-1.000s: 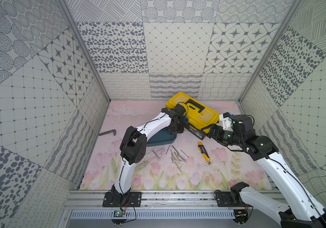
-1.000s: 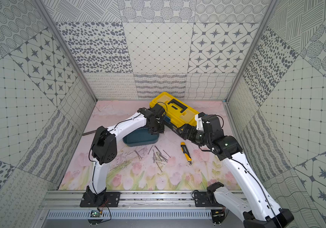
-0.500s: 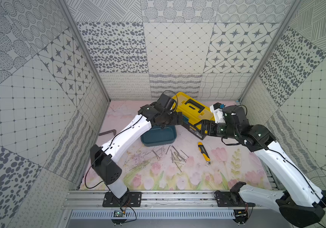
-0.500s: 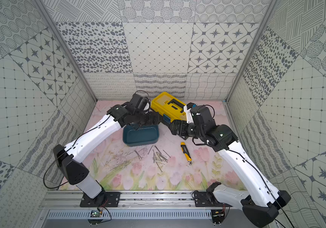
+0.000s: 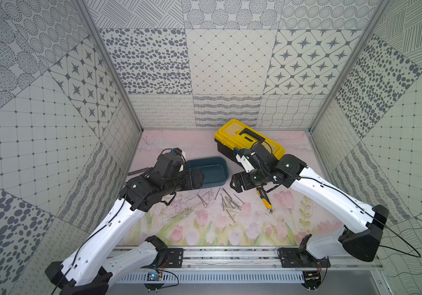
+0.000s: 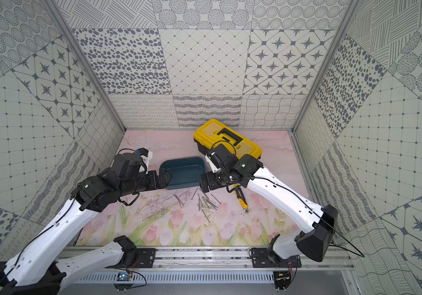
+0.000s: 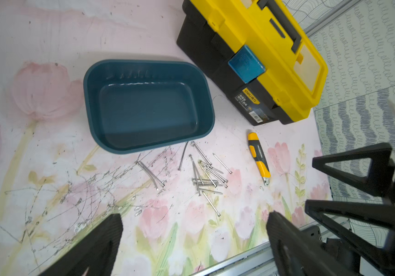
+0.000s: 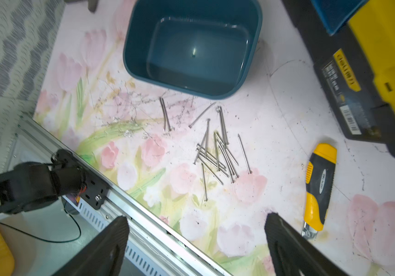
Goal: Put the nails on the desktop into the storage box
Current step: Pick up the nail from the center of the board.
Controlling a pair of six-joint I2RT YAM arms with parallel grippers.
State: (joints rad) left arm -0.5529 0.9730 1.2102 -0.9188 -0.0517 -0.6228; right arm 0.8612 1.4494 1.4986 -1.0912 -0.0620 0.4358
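Several grey nails [image 5: 227, 201] [image 6: 206, 203] lie in a loose heap on the tulip-printed desktop [image 5: 204, 229], just in front of the teal storage box [image 5: 204, 159] [image 6: 184, 159]. Both wrist views show the nails [image 7: 206, 176] [image 8: 218, 155] and the storage box [image 7: 148, 69] [image 8: 136, 47], whose inside is bare. My left gripper [image 5: 197, 178] [image 7: 194, 222] hangs open at the box's front left corner. Right of the box and just behind the heap, my right gripper [image 5: 235, 182] [image 8: 196, 222] is open too. Neither holds anything.
A yellow-lidded black toolbox [image 5: 249, 139] stands behind the right gripper. A yellow-and-black utility knife [image 5: 264, 201] lies right of the nails. A dark metal bar [image 5: 141, 170] lies by the left wall. The metal rail [image 5: 230, 252] runs along the front edge.
The left arm has drawn back from over the box and toolbox to the box's front left corner. The right gripper has come leftward and down, nearer the nails.
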